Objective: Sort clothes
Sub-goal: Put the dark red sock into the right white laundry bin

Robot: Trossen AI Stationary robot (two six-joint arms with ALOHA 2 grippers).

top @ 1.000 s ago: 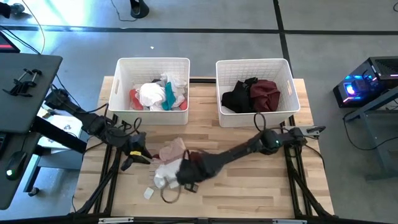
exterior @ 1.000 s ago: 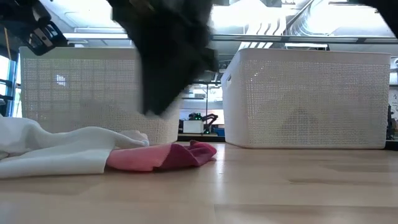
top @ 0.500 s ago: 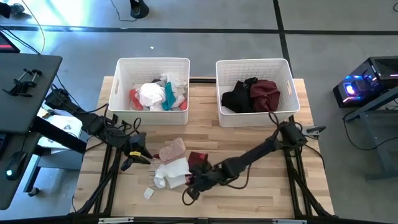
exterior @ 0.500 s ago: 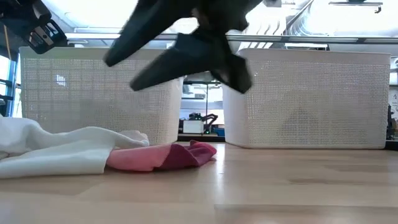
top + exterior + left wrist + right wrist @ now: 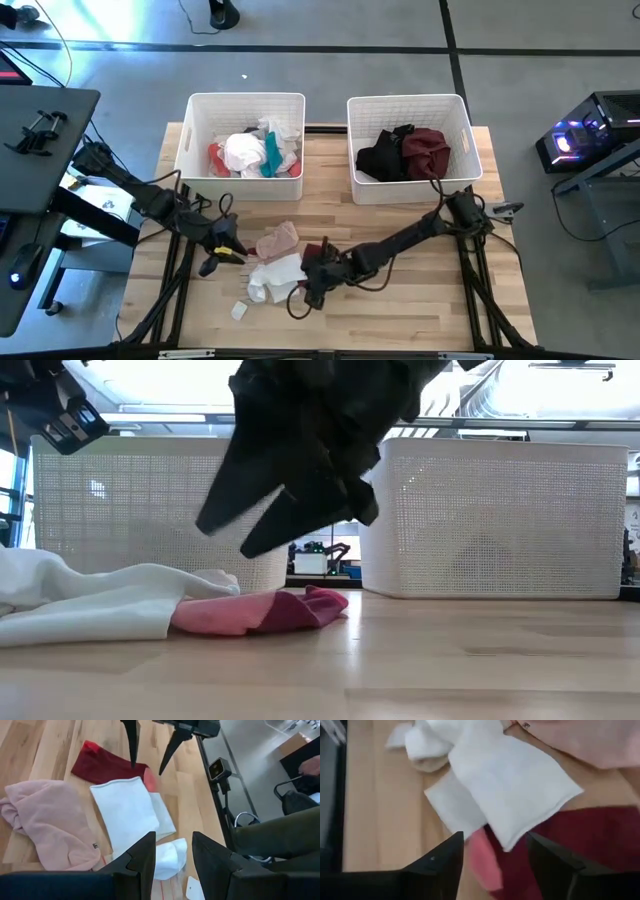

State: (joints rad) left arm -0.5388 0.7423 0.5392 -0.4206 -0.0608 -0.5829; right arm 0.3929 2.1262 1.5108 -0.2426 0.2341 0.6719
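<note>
hovering right hand (image 5: 312, 283) spread over maroon garment (image 5: 107, 767)

No legible text, brand, number or sign was found in any view. A small dark tag was noted on the pale pink fabric garment (image 5: 94, 845) lying on the light wooden slatted table (image 5: 50, 750), but its marking was too small to read. The two white perforated plastic baskets (image 5: 243, 110) carried no readable label. A small white paper scrap (image 5: 239, 310) lay near the table's front edge; nothing could be read on it.
</note>
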